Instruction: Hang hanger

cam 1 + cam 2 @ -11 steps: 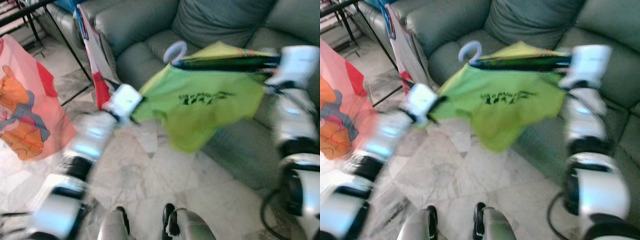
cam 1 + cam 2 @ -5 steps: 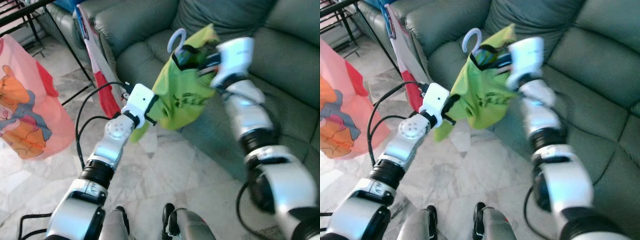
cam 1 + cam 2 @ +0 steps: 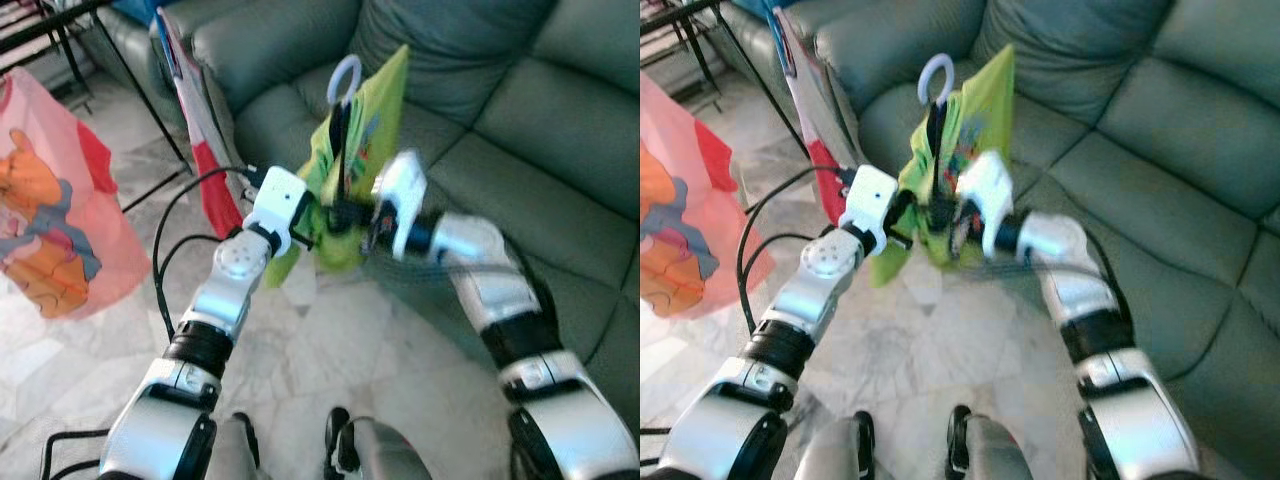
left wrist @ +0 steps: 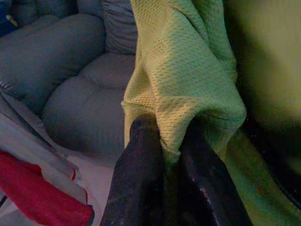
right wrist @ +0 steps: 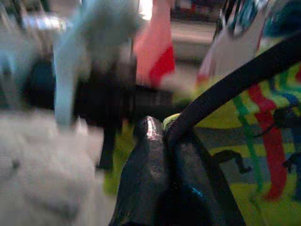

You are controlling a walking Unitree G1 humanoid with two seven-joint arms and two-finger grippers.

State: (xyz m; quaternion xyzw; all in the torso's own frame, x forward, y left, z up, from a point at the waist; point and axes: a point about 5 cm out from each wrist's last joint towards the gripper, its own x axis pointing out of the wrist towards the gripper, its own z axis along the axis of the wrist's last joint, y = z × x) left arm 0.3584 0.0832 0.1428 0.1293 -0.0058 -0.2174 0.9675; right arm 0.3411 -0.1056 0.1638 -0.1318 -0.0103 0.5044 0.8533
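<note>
A lime-green shirt (image 3: 370,120) hangs on a black hanger (image 3: 338,150) with a white hook (image 3: 344,78), held up in front of the grey sofa (image 3: 520,110). My left gripper (image 4: 164,141) is shut on a fold of the shirt's lower edge, seen beside the white wrist (image 3: 280,205). My right gripper (image 5: 167,136) is shut on the hanger's black bar (image 5: 225,89), just right of the left one (image 3: 355,215). The shirt now hangs edge-on, narrow and upright.
A dark clothes rack (image 3: 120,60) stands at the back left, with a pink cartoon-print garment (image 3: 55,210) and a red and white one (image 3: 200,130) hanging from it. Pale marble floor (image 3: 330,340) lies below; my feet (image 3: 290,435) show at the bottom.
My right arm has swung leftwards and down with the hanger, turning the shirt from spread wide to edge-on. Both grippers now sit close together.
</note>
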